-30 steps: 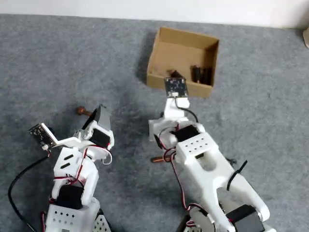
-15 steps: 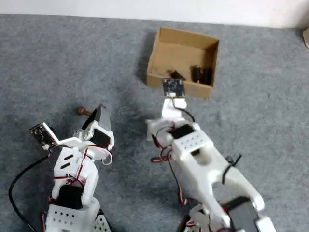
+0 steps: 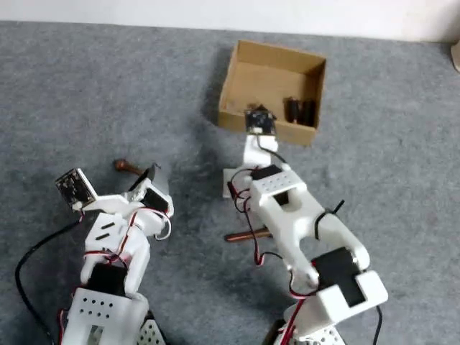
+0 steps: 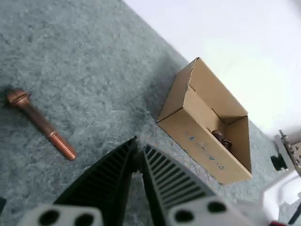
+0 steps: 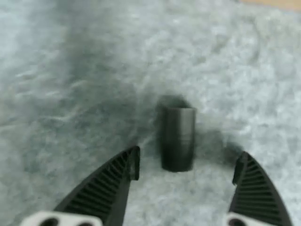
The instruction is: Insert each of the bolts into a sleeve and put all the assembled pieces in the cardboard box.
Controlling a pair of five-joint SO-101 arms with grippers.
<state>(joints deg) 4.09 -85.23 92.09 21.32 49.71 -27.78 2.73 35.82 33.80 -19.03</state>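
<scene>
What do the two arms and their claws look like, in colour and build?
The left arm and the right arm have white plastic shells, black motors and thin red wires. A thick black cable runs from the left arm. The left claw and the right claw have black ribbed fingers on white bases.

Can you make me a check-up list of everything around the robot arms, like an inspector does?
Surface: grey carpet, lying flat.
Job's things: cardboard box holding dark pieces; bolt beside the left arm; second bolt partly under the right arm; loose sleeve on the carpet.
Clutter: nothing seen.
End effectors: left end effector shut, empty; right end effector open, either side of the sleeve, not touching it.
Cables: black cable beside the left arm; red wires on the right arm.
Surroundings: pale strip beyond the carpet.
</scene>
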